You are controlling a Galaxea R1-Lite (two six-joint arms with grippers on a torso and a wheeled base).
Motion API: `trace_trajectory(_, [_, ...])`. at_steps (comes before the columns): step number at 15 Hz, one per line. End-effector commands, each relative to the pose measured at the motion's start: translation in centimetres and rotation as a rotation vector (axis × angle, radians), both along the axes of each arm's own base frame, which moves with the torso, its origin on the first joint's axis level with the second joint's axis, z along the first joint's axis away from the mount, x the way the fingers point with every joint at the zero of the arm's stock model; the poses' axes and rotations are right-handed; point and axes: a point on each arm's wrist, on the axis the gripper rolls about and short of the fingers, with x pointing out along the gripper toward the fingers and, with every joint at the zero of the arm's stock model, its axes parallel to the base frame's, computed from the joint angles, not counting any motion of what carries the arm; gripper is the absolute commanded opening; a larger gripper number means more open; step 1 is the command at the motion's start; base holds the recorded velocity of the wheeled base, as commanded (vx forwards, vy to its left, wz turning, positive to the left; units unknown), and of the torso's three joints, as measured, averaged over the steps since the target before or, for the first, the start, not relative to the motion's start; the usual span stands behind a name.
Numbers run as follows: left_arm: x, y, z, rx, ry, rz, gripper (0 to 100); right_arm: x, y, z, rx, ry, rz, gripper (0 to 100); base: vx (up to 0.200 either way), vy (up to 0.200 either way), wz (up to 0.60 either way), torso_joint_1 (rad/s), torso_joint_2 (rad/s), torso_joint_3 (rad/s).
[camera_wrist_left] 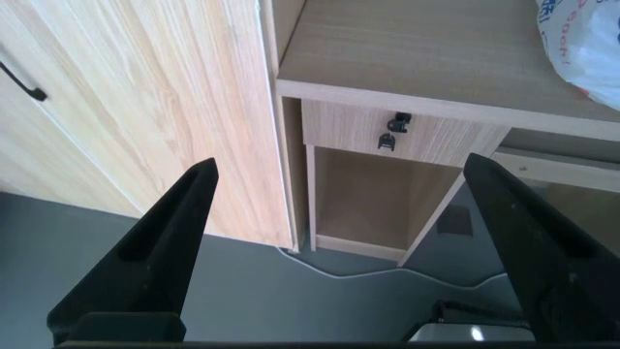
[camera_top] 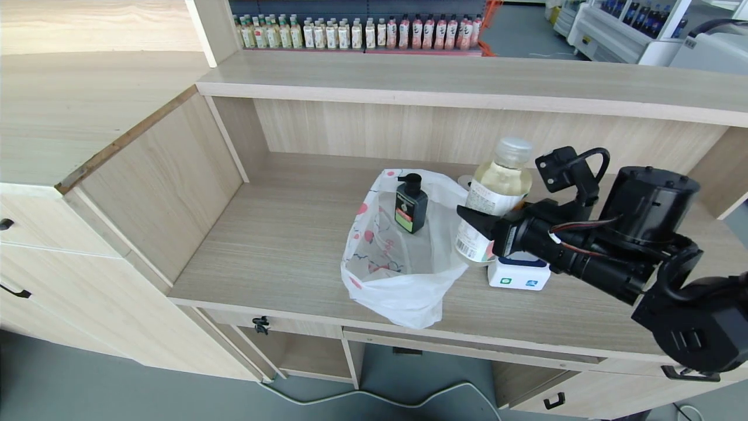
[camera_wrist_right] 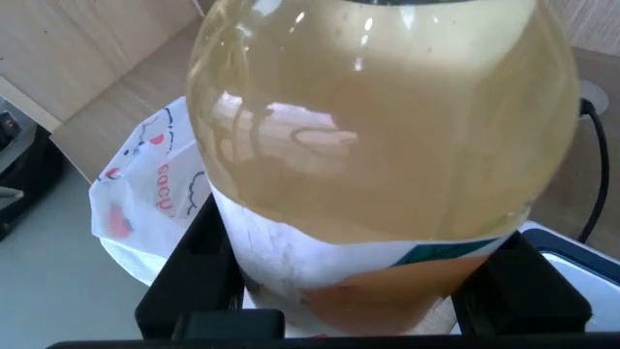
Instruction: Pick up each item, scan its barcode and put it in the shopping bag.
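since the right gripper (camera_top: 482, 231) is clamped on the lower half of the drink bottle (camera_top: 498, 190), one finger on each side of the label, the step in hand looks like carrying it to the bag to put it in. the bottle hangs almost upright, cap up, just to the right of the shopping bag (camera_top: 403, 292) and directly over the small white scanner (camera_top: 519, 275), near it but whether touching i cannot tell. its barcode (camera_top: 467, 248) sits low on the label and faces toward the bag. to do this well i would hold level and steady, and not squeeze harder, since the pale liquid makes the bottle heavy and the plastic may give. the move is short: lift, carry leftward over the bag's rim, lower it inside.

the bag lies on the counter (camera_top: 280, 234) with its mouth gaping upward, its thin wall slumped over the front edge. a black pump bottle (camera_top: 411, 204) stands upright in the bag's far part, so the drink should go down in front of it, not on it.

the left gripper (camera_wrist_left: 341, 163) hangs with fingers spread wide and empty, below the bag and to its left, before the counter.
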Motion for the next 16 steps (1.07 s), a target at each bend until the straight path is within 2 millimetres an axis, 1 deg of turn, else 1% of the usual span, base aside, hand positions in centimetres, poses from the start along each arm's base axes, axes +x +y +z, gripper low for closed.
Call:
trace_trajectory(1, [0.0,0.0,0.0,0.0,-0.001,0.0,100,1.3,1.5,-2.5,-0.008,0.012,0.026,0,0.0,0.0,0.0,0.0,0.0,0.0])
trace_trajectory(4, [0.0,0.0,0.0,0.0,0.001,0.0,100,2.4,2.6,-4.1,-0.004,-0.071,0.039,0,0.0,0.0,0.0,0.0,0.0,0.0])
trace_trajectory(6, [0.0,0.0,0.0,0.0,-0.001,0.0,100,2.9,2.8,-5.1,-0.022,-0.083,0.066,0,0.0,0.0,0.0,0.0,0.0,0.0])
trace_trajectory(10, [0.0,0.0,0.0,0.0,0.001,0.0,100,4.3,3.6,-6.5,-0.013,-0.108,0.071,0,0.0,0.0,0.0,0.0,0.0,0.0])
trace_trajectory(16, [0.0,0.0,0.0,0.0,-0.001,0.0,100,4.9,3.4,-8.2,-0.03,-0.078,0.074,0,0.0,0.0,0.0,0.0,0.0,0.0])
